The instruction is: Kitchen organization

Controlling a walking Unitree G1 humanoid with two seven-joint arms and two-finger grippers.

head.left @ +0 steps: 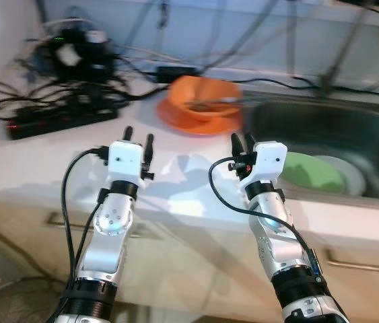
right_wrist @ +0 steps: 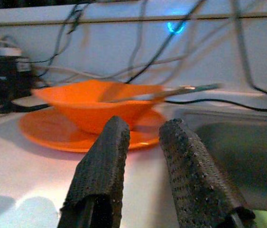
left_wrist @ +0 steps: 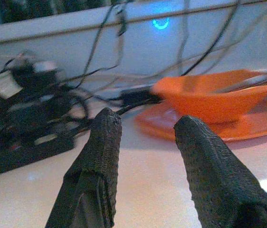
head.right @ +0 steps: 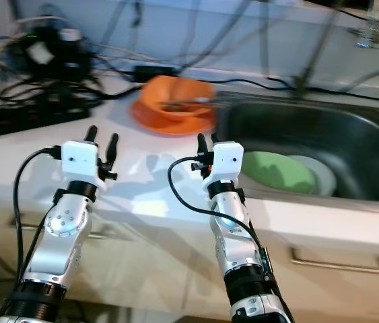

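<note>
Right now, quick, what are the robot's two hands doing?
Left gripper: open, holding nothing, above the counter.
Right gripper: open, holding nothing, pointing toward the orange bowl.

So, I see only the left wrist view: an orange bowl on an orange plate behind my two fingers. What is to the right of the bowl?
Observer: A steel sink is set in the counter right beside the orange bowl.
Operator: Is there something in the sink?
Observer: Yes, a green plate lies in it on a white plate.
Operator: And where is the right gripper?
Observer: The right gripper is open and empty, above the counter edge near the sink's left rim, level with the left gripper.
</note>
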